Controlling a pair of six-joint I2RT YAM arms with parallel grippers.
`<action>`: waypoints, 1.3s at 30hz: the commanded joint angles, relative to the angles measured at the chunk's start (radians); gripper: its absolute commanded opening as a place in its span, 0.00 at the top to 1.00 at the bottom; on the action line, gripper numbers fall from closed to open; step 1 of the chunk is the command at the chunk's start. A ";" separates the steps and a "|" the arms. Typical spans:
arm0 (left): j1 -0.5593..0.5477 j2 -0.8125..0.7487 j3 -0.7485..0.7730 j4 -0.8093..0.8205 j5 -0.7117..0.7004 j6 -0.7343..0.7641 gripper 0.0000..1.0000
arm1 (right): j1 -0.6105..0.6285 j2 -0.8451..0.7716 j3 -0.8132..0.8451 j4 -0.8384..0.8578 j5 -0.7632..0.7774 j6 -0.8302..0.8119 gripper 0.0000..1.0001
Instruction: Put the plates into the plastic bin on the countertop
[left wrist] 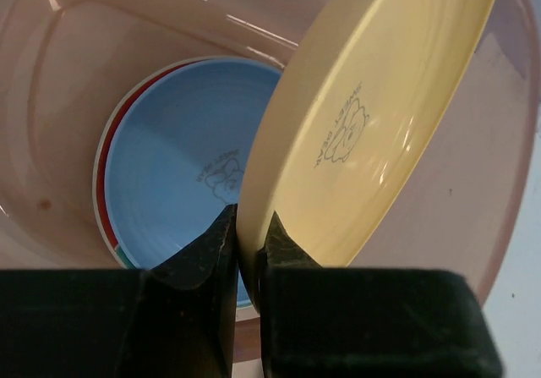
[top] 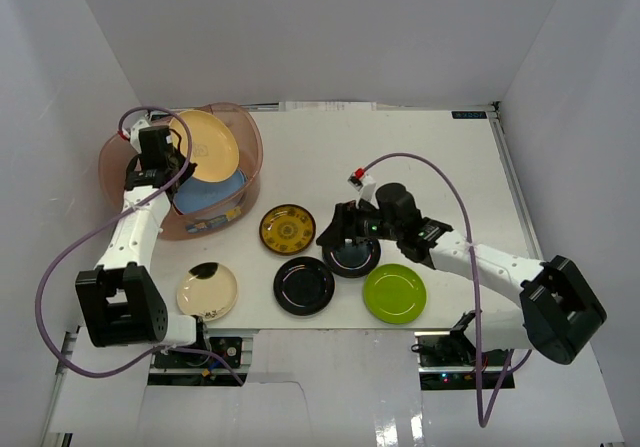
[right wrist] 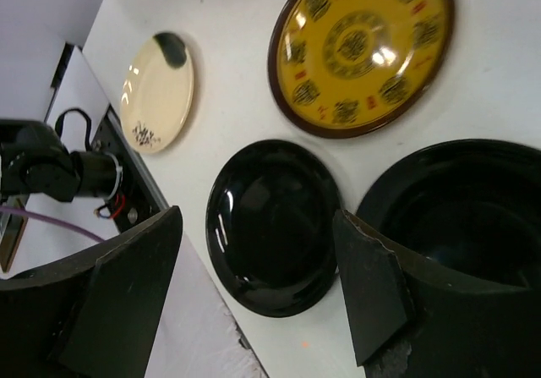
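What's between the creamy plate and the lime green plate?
A glossy black round plate lies between the round cream plate and the round lime green plate; the top view shows it.

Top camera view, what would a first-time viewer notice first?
The left gripper pinches a tilted orange-yellow plate by its rim over the plastic bin at the far left, where a light blue plate lies. On the countertop the right gripper hangs open above a glossy black plate, with a second black plate, a yellow-patterned plate and a lime green plate around it.
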 commanded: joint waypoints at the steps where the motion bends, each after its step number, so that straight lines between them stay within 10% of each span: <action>1: 0.014 0.011 0.010 0.045 -0.019 -0.020 0.80 | 0.094 0.049 0.044 0.072 0.060 0.011 0.22; 8: 0.030 0.096 -0.029 0.048 -0.002 -0.011 0.66 | 0.236 0.168 0.136 0.084 0.122 0.019 0.23; 18: 0.033 0.031 -0.104 0.088 0.062 0.002 0.05 | 0.389 0.368 0.257 0.146 0.263 0.098 0.25; 39: -0.068 -0.412 -0.191 0.117 0.554 0.018 0.04 | 0.547 0.817 0.581 0.132 0.430 0.327 0.38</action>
